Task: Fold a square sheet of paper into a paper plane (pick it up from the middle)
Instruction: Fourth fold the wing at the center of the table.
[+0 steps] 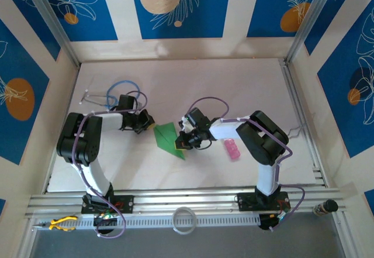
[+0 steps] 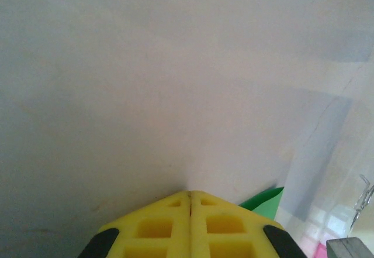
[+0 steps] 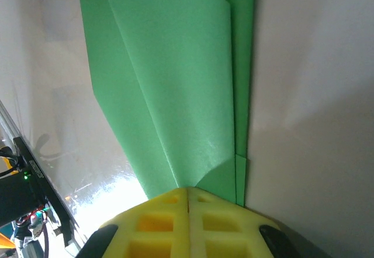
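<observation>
A: Folded green paper, position?
B: Mid-table, lying between the two arms. Layered creases show from the right wrist.
A: Right gripper?
B: Jaws closed flush, tips against the paper's edge. Can't tell whether it pinches a layer.
A: Left gripper?
B: Jaws closed together, nothing between them. It sits just beside the paper's left corner, over bare table.
</observation>
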Robot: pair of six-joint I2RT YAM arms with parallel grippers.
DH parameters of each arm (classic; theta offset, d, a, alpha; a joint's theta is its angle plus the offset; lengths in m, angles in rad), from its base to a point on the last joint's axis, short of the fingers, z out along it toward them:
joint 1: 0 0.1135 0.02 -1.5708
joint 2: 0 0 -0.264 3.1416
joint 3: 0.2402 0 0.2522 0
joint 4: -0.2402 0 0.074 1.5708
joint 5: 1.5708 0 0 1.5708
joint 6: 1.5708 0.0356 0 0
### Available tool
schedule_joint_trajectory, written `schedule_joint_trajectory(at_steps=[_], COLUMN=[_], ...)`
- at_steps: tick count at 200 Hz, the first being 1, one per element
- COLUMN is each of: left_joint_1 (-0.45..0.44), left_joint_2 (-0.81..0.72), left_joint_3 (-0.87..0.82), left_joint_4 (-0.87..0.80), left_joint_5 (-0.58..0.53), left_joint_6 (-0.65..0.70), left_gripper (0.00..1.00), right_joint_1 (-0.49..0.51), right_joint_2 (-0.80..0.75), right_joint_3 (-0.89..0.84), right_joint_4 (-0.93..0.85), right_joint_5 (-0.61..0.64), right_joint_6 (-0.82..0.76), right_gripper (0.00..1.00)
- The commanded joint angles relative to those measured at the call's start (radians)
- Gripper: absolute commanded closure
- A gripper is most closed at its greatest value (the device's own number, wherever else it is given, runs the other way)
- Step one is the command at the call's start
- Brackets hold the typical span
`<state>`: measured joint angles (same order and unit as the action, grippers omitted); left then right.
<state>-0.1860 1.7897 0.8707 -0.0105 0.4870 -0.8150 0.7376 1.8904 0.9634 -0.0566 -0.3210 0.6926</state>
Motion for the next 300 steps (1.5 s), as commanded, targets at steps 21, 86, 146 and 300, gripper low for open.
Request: schedule_joint_trajectory(at_steps=[21, 86, 146, 300], left_joint_1=[-0.001, -0.172, -0.199, -0.199], left_joint_2=[-0.113, -0.151, -0.034, -0.037], left_joint_3=[0.006, -0.106, -0.181, -0.205], left_joint_4=[-0.04, 0.104, 0.176, 0.164], left_joint_5=[-0.008, 0.038, -0.008, -0.019], left_joint_6=[0.001, -0.064, -0.098, -0.075], left_gripper=[0.9, 0.9, 0.92, 0.94], right_joint_1=[0.002, 0.001, 0.0, 0.036], right_joint_2=[0.044, 0.029, -0.004, 0.11], right_joint_3=[-0.019, -0.009, 0.042, 0.138], right_joint_4=[-0.196, -0.183, -0.21, -0.159], right_joint_5=[0.089, 0.085, 0.053, 0.03], right_joint_6=[-0.03, -0.007, -0.053, -0.024], right_gripper=[0.99, 0.99, 0.98, 0.94])
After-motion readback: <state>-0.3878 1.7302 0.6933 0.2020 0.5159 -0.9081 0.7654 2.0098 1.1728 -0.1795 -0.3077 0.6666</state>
